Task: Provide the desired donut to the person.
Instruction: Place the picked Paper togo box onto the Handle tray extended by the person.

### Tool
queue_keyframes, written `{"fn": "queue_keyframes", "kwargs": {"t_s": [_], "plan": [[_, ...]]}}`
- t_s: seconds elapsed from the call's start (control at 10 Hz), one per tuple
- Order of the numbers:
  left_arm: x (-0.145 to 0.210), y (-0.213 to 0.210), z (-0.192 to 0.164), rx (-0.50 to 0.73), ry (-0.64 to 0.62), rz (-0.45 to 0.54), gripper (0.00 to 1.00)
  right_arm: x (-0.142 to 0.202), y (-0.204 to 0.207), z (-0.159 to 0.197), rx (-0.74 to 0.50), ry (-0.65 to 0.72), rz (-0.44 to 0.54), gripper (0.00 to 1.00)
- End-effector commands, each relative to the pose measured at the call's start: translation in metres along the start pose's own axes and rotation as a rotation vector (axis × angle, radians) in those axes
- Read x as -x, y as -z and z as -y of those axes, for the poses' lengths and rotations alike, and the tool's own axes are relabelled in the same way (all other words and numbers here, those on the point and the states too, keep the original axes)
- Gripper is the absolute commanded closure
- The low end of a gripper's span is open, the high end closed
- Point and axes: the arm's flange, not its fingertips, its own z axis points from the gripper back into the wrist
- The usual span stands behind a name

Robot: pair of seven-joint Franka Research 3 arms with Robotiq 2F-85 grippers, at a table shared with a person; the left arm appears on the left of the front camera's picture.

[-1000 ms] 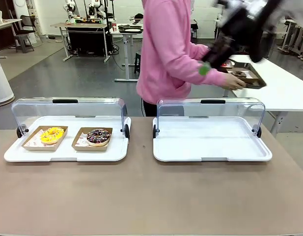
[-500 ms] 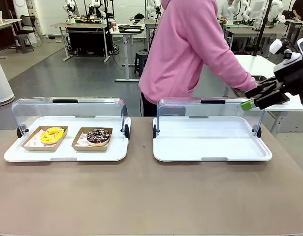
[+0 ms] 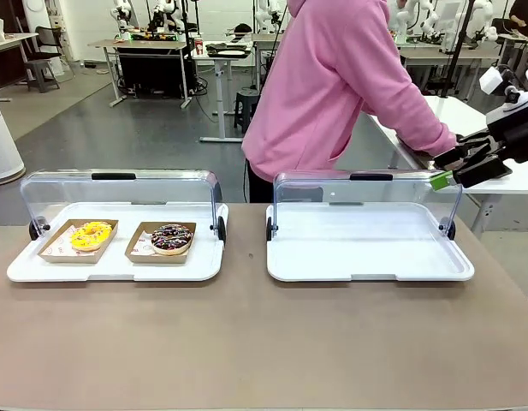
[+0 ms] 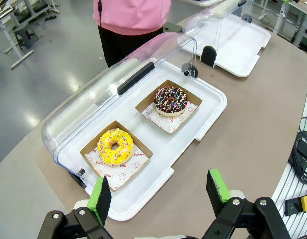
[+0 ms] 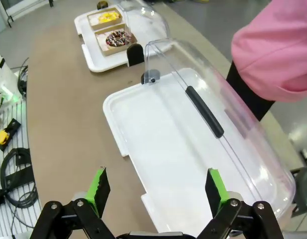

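With nothing between its pads, right claw (image 3: 452, 174) spread wide beside person (image 3: 336, 86); donut seemingly delivered.

Legible print: paper liners under the donuts

Liner (image 4: 112, 168) under the yellow donut (image 4: 115, 146): "YUMMY" and "SMILE" in red, with smiley faces. Liner (image 4: 179, 121) under the neighbouring chocolate sprinkled donut (image 4: 170, 99): the same red pattern, words too small to read.
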Motion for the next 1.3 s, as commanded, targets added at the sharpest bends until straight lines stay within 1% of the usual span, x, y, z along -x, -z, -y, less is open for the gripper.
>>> {"fn": "queue_keyframes", "kwargs": {"t_s": [0.0,0.4,0.6,0.8,1.0,1.1,1.2], "plan": [[-0.001,0.0,0.0,0.006,-0.018,0.007,0.0,0.004,-0.001,0.004,0.03,0.005,0.037,0.0],[-0.001,0.0,0.0,0.006,-0.018,0.007,0.0,0.002,-0.004,-0.003,0.104,0.002,0.039,0.0],[-0.001,0.0,0.0,0.006,-0.018,0.007,0.0,-0.003,-0.006,-0.013,0.123,-0.022,0.044,0.0],[-0.001,0.0,0.0,0.006,-0.018,0.007,0.0,-0.009,-0.012,-0.024,0.144,-0.043,0.026,0.0],[-0.001,0.0,0.0,0.006,-0.018,0.007,0.0,-0.014,-0.013,-0.026,0.155,-0.041,0.008,0.0],[-0.001,0.0,0.0,0.006,-0.018,0.007,0.0,-0.015,-0.011,-0.024,0.123,-0.028,0.014,0.0],[-0.001,0.0,0.0,0.006,-0.018,0.007,0.0,-0.017,-0.01,-0.021,0.104,-0.027,0.056,0.0]]}}
